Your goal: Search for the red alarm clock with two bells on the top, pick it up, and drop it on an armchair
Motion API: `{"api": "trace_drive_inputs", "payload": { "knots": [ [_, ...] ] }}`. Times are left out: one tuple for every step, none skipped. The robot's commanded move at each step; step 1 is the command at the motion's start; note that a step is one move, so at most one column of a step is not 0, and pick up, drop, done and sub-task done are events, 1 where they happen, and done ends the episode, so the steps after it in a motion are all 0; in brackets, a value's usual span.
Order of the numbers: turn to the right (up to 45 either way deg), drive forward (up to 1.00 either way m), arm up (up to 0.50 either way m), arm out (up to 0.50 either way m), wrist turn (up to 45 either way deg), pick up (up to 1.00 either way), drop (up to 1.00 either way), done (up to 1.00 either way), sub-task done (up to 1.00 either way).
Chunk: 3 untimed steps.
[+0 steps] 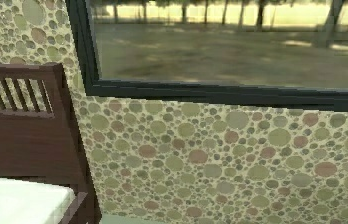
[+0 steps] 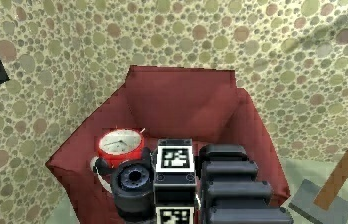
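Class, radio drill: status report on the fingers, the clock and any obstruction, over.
Fingers at the armchair seat, hold cannot be told. Red alarm clock right by them, within the armchair. No obstruction seen.

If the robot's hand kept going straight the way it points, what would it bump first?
Most likely the clock, right at the hand's far end. Behind that is the armchair's back. I can't tell if hand and clock touch.
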Motion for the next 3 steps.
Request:
{"api": "trace_drive_inputs", "payload": {
  "knots": [
    [0.0,0.00,0.00,0.46,0.0,0.00,0.00,0.00,0.00],
    [0.0,0.00,0.00,0.00,18.0,0.00,0.00,0.00,0.00],
    [0.0,0.00,-0.30,0.00,0.0,0.00,0.00,0.00,0.00]
  ]
}}
